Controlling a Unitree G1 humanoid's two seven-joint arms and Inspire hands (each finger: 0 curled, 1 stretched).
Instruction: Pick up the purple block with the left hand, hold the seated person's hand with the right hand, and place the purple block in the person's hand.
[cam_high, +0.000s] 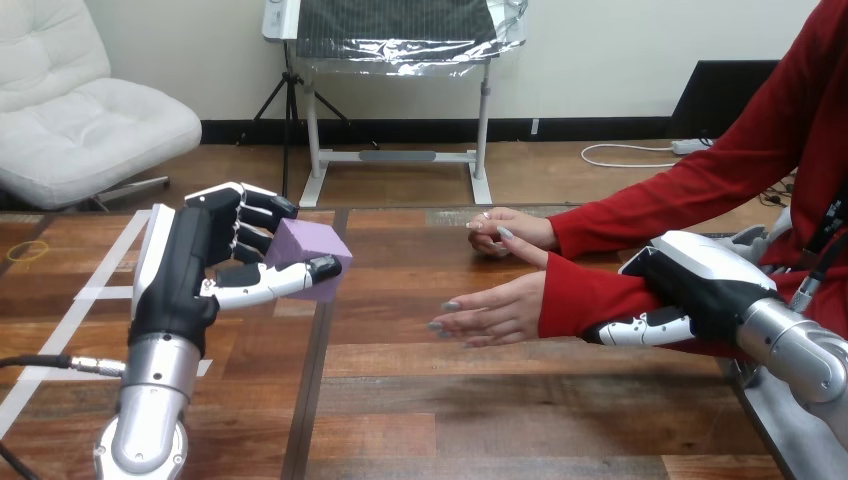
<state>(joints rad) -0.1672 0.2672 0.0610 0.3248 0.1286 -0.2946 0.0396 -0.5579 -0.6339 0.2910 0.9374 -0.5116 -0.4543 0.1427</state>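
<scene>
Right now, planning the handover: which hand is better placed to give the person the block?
Left: the left hand holds the purple block, raised beside the person's open hand; the right hand is against their red sleeve.

Pale purple cube block (306, 248), plain. Left of it, the left hand (190, 275) is black with white shells; right of it, a red fabric sleeve (590, 300); below, brown-grained wooden table (450, 400).

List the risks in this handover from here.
1. The left hand pinches the purple block between thumb and fingers, apart from the person's open hand; it may slip while crossing.
2. The right hand lies on the person's forearm, not the hand, so the palm may drift.
</scene>
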